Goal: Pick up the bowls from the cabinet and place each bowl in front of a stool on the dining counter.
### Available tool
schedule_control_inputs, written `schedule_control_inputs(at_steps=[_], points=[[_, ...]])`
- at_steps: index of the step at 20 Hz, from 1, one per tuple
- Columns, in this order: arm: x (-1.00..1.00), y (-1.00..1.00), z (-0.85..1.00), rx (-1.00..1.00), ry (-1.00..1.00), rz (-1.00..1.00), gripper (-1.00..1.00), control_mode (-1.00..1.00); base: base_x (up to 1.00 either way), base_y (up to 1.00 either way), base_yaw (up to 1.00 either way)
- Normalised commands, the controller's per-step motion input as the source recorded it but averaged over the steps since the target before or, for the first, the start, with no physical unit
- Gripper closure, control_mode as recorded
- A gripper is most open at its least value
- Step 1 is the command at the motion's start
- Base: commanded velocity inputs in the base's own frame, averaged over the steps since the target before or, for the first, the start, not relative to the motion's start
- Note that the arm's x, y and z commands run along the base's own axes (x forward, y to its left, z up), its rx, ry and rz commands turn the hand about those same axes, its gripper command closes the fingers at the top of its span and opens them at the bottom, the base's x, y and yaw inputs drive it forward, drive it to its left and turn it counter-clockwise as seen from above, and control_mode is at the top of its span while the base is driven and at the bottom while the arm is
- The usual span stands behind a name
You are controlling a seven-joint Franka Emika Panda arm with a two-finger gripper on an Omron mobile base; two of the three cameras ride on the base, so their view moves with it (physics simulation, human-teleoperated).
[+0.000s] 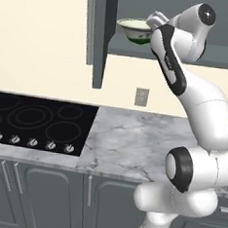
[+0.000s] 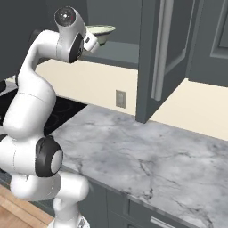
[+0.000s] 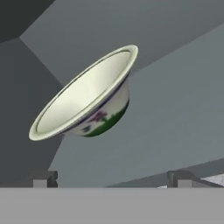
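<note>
A cream-pale green bowl (image 3: 87, 94) with green and red marks outside stands on the grey shelf (image 3: 175, 109) of the open wall cabinet (image 1: 99, 36). In the hand view it looks tilted because the hand is rolled. My gripper (image 3: 112, 178) is open, its two fingertips (image 3: 42, 177) wide apart and just short of the bowl, with nothing between them. From the left base view the bowl (image 1: 134, 29) sits right beside my wrist set back from the shelf's front. From the right the bowl (image 2: 101, 31) peeks out behind the hand. The dining counter and stools are out of view.
The cabinet's open door (image 2: 162, 53) hangs out over the marble wall countertop (image 2: 147, 151). A black cooktop (image 1: 32, 121) lies left of my arm. A wall outlet (image 1: 141, 97) sits below the cabinet. Grey base cabinets (image 1: 40, 192) run under the countertop.
</note>
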Motion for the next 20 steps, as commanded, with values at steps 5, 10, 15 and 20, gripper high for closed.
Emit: schedule_control_inputs(at_steps=[5,10,15,20], points=[[0.31,0.00,0.12,0.00,-0.02,-0.03,-1.00,-1.00,0.00,0.00,0.00],[0.52,0.00,0.00,0.01,0.00,-0.02,-1.00,-1.00,0.00,0.00,0.00],[0.54,0.00,0.00,0.00,0.00,-0.03,-1.00,-1.00,0.00,0.00,0.00],[0.37,0.02,0.00,0.00,0.07,-0.06,-1.00,-1.00,0.00,0.00,0.00]])
